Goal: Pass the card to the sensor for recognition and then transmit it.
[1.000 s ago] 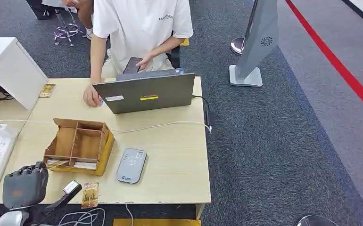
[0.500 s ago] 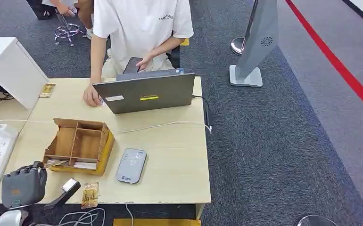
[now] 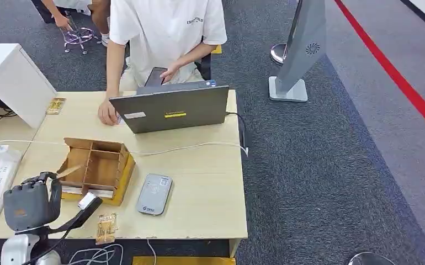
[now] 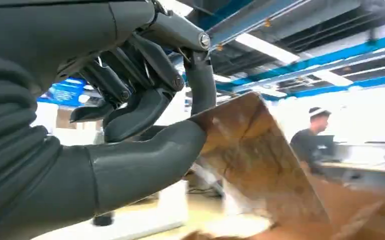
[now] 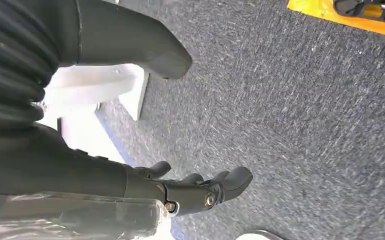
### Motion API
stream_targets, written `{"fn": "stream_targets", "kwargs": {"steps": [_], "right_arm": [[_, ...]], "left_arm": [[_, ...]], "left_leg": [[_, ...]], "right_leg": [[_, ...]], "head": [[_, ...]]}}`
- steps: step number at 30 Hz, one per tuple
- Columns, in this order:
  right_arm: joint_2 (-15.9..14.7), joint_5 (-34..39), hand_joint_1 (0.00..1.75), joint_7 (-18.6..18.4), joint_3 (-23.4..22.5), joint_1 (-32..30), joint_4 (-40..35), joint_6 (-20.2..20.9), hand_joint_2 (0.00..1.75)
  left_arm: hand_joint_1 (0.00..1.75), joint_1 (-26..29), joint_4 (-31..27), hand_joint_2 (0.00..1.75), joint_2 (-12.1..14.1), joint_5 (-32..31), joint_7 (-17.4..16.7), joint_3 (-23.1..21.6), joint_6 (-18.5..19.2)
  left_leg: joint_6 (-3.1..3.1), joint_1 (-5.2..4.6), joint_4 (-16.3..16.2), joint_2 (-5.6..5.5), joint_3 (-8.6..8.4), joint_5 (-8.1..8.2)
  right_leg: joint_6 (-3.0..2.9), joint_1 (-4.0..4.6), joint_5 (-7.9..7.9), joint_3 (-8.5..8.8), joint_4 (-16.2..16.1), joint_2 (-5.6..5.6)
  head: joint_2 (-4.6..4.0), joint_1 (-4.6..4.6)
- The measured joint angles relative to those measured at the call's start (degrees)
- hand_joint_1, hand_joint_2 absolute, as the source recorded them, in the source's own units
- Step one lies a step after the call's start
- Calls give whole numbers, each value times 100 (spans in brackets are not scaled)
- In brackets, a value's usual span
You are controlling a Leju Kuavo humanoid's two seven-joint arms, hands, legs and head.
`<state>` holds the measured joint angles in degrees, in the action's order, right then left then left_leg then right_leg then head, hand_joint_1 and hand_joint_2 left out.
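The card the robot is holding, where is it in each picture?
Head view: the card sticks out of the left hand, over the cardboard box.
Left wrist view: the card is pinched by thumb and finger.
Right wrist view: not in it.
Shared landmark: the left hand.

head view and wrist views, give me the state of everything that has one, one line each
left hand: pinching a card, raised beside the box
card: held between thumb and fingers, tilted
right hand: holds nothing, fingers loosely curled, over carpet
cardboard box: open-topped, cards lying in its near compartments
card reader: flat on table, nothing on it
laptop: lid open
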<state>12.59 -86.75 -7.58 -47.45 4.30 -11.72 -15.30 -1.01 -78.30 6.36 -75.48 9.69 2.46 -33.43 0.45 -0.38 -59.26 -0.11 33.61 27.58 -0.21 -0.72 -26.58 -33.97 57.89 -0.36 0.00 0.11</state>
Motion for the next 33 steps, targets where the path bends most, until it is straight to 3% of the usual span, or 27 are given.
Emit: {"fn": "stream_targets", "kwargs": {"steps": [6, 17, 21, 24, 33], "right_arm": [[0, 136, 0, -22, -136, -4, 0, -48, 175], [0, 296, 0, -13, -300, -8, 0, -70, 175], [0, 59, 0, 46, -274, -5, 2, 13, 175], [0, -32, 0, 57, -241, 26, 4, 54, 175], [0, -63, 0, 80, -191, 15, 7, 65, 175]], "left_arm": [[175, 5, -1223, 175, 155, 162, -230, -1002, 435], [175, -370, -2624, 175, 680, 630, -472, -2019, 702], [175, -1273, -2488, 175, 726, 411, -807, -2047, 779], [175, -1970, -2037, 175, 730, 378, -779, -1986, 764], [175, -2381, -1678, 175, 728, 209, -841, -1977, 724]], "left_leg": [[3, -4, 0, 3, -2, 2], [2, -1, 0, 5, -2, 1], [2, -2, 0, -16, 4, -15], [3, -2, 1, -10, -1, -20], [3, -2, 0, 2, 2, -20]], "right_leg": [[0, -1, 1, -1, 0, 4], [0, 0, 0, -4, 1, 4], [0, 0, 4, 1, 1, -15], [-4, -1, 22, 1, 4, -9], [-1, -1, 23, -5, 2, 1]], "head": [[0, -2], [0, 0], [0, 0], [0, 0], [0, 0]]}}
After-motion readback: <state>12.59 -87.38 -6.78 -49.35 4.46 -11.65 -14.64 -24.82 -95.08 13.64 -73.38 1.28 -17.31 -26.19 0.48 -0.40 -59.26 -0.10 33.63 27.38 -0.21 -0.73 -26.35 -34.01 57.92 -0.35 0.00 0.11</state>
